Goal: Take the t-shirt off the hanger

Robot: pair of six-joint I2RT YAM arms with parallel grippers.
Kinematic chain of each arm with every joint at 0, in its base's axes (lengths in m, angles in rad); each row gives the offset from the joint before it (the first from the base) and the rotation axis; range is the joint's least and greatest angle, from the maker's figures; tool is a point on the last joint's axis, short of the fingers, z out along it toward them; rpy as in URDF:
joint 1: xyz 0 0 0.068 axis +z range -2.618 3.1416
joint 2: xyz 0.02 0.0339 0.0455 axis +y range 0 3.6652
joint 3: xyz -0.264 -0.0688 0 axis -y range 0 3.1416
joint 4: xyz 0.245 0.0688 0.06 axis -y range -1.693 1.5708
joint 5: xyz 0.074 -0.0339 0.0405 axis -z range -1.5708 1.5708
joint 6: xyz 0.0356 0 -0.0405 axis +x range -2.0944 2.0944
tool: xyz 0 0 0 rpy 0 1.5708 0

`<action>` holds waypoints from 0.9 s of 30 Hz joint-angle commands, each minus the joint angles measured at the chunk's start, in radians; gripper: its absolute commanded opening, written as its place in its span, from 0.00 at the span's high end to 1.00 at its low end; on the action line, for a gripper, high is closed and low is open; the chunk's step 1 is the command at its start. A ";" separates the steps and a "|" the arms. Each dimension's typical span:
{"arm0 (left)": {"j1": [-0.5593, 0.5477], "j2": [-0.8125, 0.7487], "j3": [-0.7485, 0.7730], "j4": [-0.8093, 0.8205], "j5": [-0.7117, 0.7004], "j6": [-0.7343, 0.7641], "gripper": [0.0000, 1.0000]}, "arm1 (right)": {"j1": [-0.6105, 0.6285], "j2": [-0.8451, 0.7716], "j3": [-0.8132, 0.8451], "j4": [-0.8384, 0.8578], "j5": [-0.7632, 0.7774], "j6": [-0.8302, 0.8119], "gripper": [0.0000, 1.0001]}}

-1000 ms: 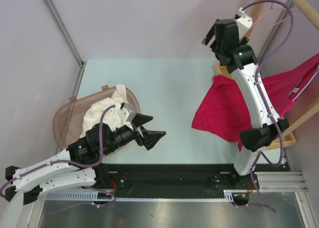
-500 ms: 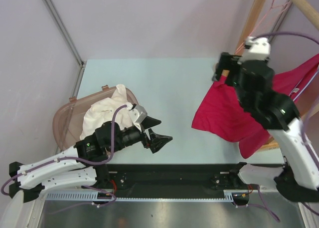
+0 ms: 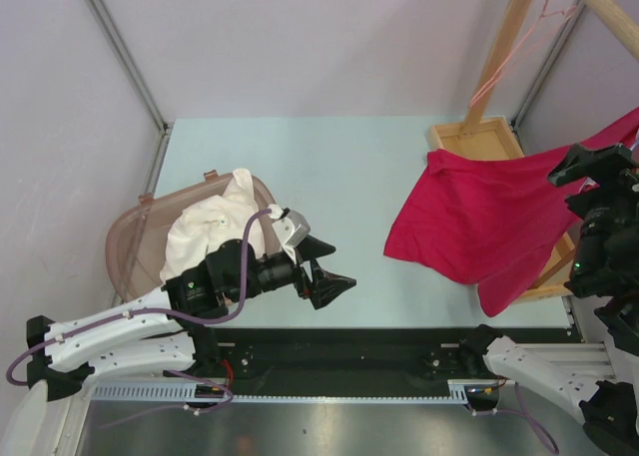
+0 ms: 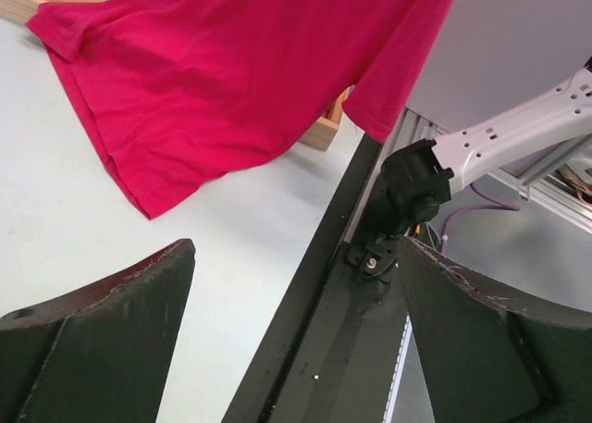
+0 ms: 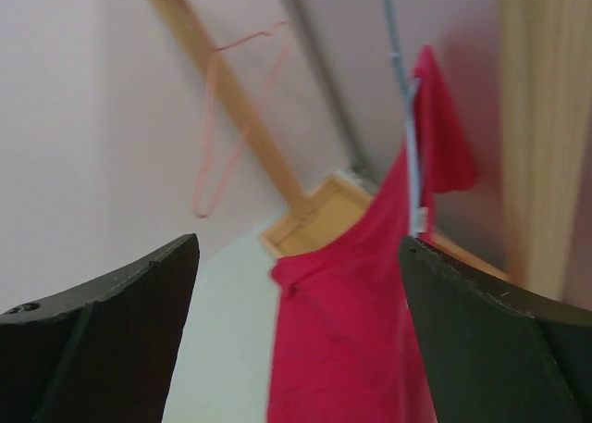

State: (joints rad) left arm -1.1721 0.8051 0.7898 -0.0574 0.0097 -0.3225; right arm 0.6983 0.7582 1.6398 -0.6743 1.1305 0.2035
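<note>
Your top view looks down from above and behind the arms. It is far enough back to take in the whole table (image 3: 339,167), with the left arm (image 3: 130,326) at lower left and the right arm (image 3: 604,236) at the right edge. Your left wrist view sits low over the table and faces across it, between the left fingers (image 4: 102,330), toward the shirt (image 4: 231,71). Your right wrist view is raised and tilted downward. It looks between the right fingers (image 5: 111,321) at the shirt on its blue hanger (image 5: 404,118), close by, beside the rack (image 5: 546,118). All three views share the shirt.
</note>
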 commanded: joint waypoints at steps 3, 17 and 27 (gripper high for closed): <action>0.000 0.003 0.003 0.054 0.038 -0.023 0.04 | 0.000 0.073 -0.064 0.047 0.405 -0.169 0.08; 0.000 -0.003 0.017 0.025 0.032 -0.023 0.04 | -0.348 0.173 -0.279 0.339 0.226 -0.278 0.12; -0.001 0.008 0.029 0.014 0.042 -0.029 0.04 | -0.571 0.256 -0.225 0.162 -0.030 -0.063 0.36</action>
State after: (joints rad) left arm -1.1721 0.8173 0.7898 -0.0483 0.0341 -0.3401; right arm 0.1783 1.0065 1.3754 -0.4755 1.2125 0.0341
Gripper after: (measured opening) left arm 0.956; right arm 0.696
